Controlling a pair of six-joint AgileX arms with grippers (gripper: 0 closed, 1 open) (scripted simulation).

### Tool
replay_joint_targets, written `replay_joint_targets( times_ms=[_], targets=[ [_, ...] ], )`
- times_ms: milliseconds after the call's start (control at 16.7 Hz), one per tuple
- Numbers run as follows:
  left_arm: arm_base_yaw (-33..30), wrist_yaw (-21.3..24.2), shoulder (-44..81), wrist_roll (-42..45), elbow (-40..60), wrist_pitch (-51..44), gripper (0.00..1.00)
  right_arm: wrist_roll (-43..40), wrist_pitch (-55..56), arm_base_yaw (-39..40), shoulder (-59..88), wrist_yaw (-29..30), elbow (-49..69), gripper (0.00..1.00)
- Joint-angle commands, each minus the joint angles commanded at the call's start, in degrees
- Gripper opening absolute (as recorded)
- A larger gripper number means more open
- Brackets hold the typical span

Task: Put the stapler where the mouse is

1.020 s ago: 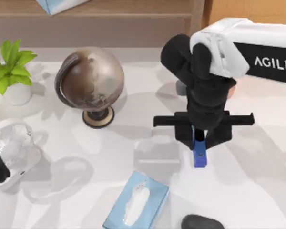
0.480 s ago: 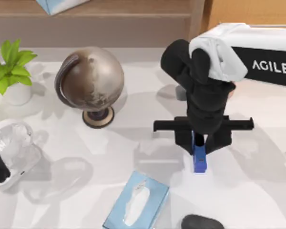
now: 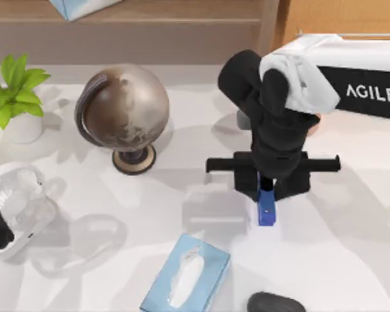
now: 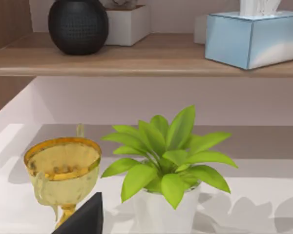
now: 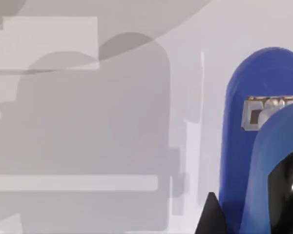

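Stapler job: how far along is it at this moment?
Done: the right gripper has closed on the small bright blue stapler, which pokes out below it in the top view. In hand: carrying it. Left: the black rounded mouse lies at the table's near edge, right of the pale blue tissue box, with the stapler not there yet. The left arm sits parked at the left.

The one readable marking is white lettering on the black side panel of the right arm, seen from above at the right of the table. It reads "AGILE", and the word seems to run on past the picture's edge, so the rest cannot be read. No other text, number or sign is legible in either wrist view.
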Motion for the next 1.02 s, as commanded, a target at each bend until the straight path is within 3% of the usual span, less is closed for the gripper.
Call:
replay_joint_targets(
  times_ms=[420,1020],
  targets=[
    [0.0,0.0,0.0,0.0,0.0,0.0,1.0,-0.02,1.09,-0.07,1.44,0.43,-1.41,0.0],
    [0.0,0.0,0.0,0.0,0.0,0.0,1.0,-0.02,1.09,-0.07,1.44,0.43,-1.41,0.75]
  ],
)
